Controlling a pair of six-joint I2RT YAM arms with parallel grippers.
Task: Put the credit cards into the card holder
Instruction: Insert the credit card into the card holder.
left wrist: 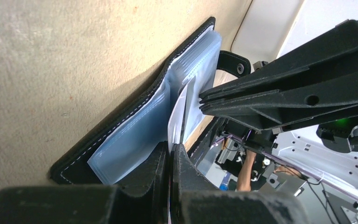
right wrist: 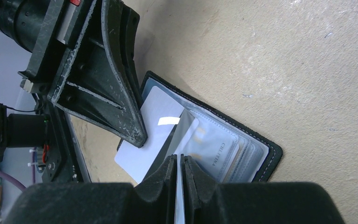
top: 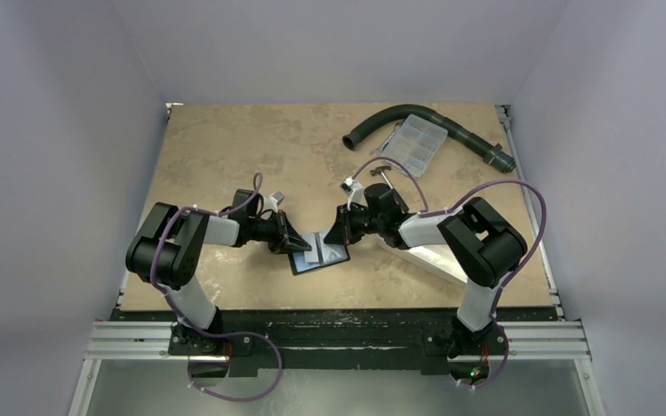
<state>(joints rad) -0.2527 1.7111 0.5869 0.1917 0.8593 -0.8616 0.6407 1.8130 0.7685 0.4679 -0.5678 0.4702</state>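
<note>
The black card holder (top: 321, 254) lies open on the table between both arms, its pale blue-grey sleeves up; it also shows in the left wrist view (left wrist: 135, 126) and the right wrist view (right wrist: 242, 144). My left gripper (top: 300, 245) is shut on a white card (right wrist: 151, 133), whose edge (left wrist: 177, 116) stands at the holder's sleeves. My right gripper (top: 336, 236) is shut on a thin pale sleeve (right wrist: 182, 133) of the holder and lifts it. A card marked with letters (right wrist: 219, 149) sits in a sleeve.
A clear compartment box (top: 416, 143) and a curved black hose (top: 460, 130) lie at the back right. A white tray (top: 429, 257) lies under the right arm. Grey walls close the table on three sides.
</note>
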